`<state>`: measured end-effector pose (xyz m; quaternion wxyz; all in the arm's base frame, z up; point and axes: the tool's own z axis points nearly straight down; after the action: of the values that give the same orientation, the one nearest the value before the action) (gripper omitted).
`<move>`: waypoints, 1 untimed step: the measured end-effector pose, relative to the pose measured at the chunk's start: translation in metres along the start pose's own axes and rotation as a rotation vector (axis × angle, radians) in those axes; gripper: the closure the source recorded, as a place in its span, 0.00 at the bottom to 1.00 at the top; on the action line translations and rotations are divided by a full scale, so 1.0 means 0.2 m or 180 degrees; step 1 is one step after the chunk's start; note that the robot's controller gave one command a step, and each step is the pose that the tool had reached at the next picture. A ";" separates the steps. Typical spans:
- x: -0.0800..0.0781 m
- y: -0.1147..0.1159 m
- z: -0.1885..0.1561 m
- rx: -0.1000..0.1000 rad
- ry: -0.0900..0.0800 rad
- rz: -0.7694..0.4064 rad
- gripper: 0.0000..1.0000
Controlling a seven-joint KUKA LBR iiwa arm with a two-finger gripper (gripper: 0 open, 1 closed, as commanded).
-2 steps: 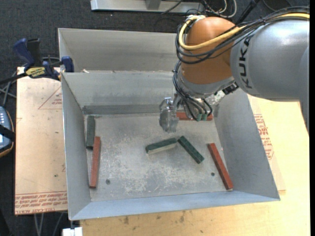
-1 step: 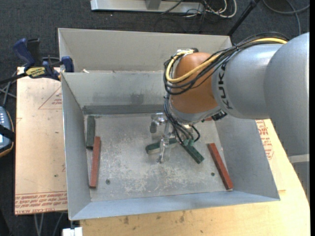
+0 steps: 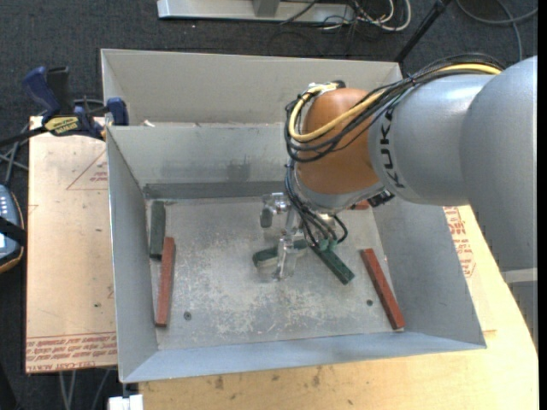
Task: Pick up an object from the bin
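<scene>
Soft, even light falls on the bin (image 3: pixel 128 229), seemingly from overhead. Its far wall is brightest, with a dim band along that wall's foot. The arm (image 3: pixel 461 135) casts only faint shadow near the bin's centre.

The pincer (image 3: pixel 282 261) hangs by a green bar (image 3: pixel 335 266) midway across the bin (image 3: pixel 128 229).

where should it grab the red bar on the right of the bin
Probably mid-length on the red bar, coming straight down from above and closing across its narrow width. It lies flat on the floor, and the right wall runs close alongside it.
</scene>
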<state>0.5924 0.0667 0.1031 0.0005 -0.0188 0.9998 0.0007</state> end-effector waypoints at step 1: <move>-0.27 -0.08 0.16 0.0000 -0.0012 -0.0702 1.00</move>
<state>0.6463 0.0535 0.0711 0.0025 -0.1287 0.9917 0.0006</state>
